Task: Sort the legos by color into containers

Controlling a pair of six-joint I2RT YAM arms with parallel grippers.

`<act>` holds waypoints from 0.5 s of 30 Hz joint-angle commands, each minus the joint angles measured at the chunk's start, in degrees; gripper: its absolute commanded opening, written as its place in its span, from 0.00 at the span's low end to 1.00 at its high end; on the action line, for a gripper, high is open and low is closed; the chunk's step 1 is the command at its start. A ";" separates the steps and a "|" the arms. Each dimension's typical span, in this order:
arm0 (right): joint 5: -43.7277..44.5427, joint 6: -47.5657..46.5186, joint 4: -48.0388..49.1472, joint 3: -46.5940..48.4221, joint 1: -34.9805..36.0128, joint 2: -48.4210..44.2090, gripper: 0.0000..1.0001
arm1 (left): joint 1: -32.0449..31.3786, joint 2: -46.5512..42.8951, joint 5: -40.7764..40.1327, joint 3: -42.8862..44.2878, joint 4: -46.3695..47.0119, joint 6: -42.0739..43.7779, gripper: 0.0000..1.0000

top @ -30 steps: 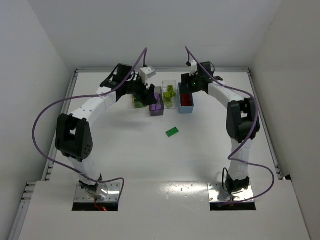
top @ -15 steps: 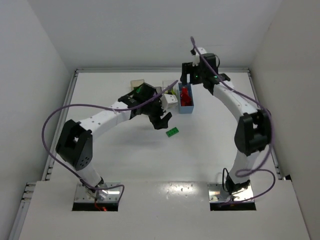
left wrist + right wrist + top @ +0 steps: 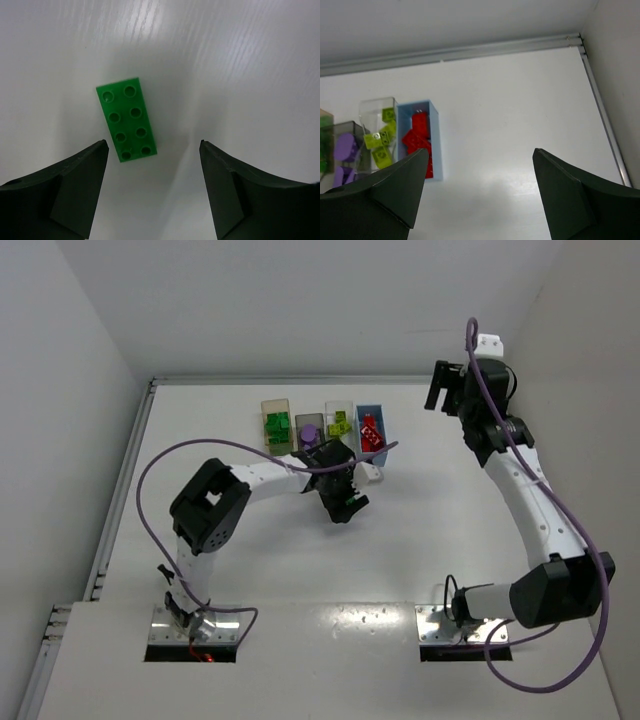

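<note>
As left fingers (image 3: 75, 192) gape, green lego (image 3: 126, 120) seems untouched.

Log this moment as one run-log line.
left gripper: open above loose green brick | right gripper: open, empty, apart from blue bin

The white table (image 3: 250, 560) carries four bins side by side in a row at its far middle. From left to right they are the tan-orange bin (image 3: 275, 426), smoky grey bin (image 3: 309, 434), clear bin (image 3: 340, 422) and light blue bin (image 3: 373, 430). A single green brick (image 3: 126, 120) lies flat, studs up, on the bare surface nearer than the row.
</note>
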 commanded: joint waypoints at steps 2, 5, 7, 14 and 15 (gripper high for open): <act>0.72 0.67 -2.74 -2.38 -2.49 -2.98 0.86 | -0.73 1.54 -4.13 4.35 2.63 -2.03 0.80; -0.61 1.19 -3.35 -2.38 -3.72 -3.60 0.86 | -0.73 3.11 -6.07 4.88 3.68 -3.52 0.80; -2.19 1.19 -3.88 -2.38 -3.72 -4.13 0.86 | -0.73 4.43 -7.30 6.11 3.69 -4.14 0.80; -3.86 0.67 -4.93 -2.38 -5.57 -4.13 0.86 | -0.73 7.78 -5.91 7.43 3.69 -4.94 0.74; -4.39 0.67 -4.94 -2.38 -5.57 -4.13 0.84 | -0.73 7.78 -5.90 7.43 3.17 -4.94 0.70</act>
